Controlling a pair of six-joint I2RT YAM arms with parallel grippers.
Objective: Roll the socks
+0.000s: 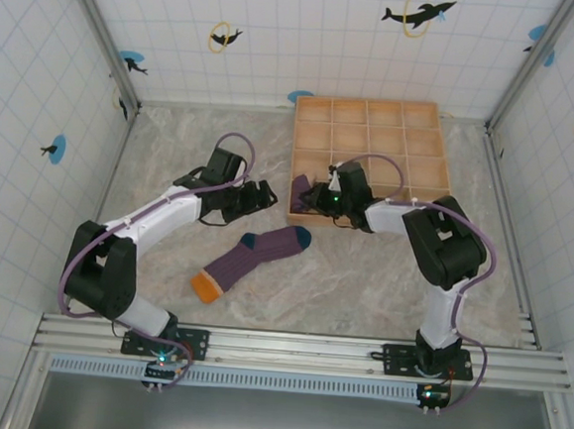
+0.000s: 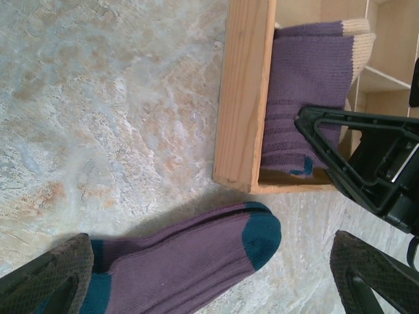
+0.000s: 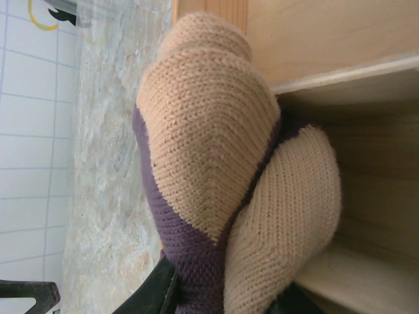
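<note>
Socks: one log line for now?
left gripper: open near flat sock | right gripper: shut on bundled sock in tray corner | flat sock: unrolled

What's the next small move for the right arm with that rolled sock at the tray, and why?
Probably open the right gripper and let go. Its jaws are closed on the rolled sock, which already sits inside the near corner compartment of the wooden tray, so nothing seems left but release.

Marbled surface point(image 1: 391, 282) carries a purple sock point(image 1: 251, 260), orange & teal ends, lying flat nr centre, plus wooden grid tray point(image 1: 296, 146) at back-right.
</note>
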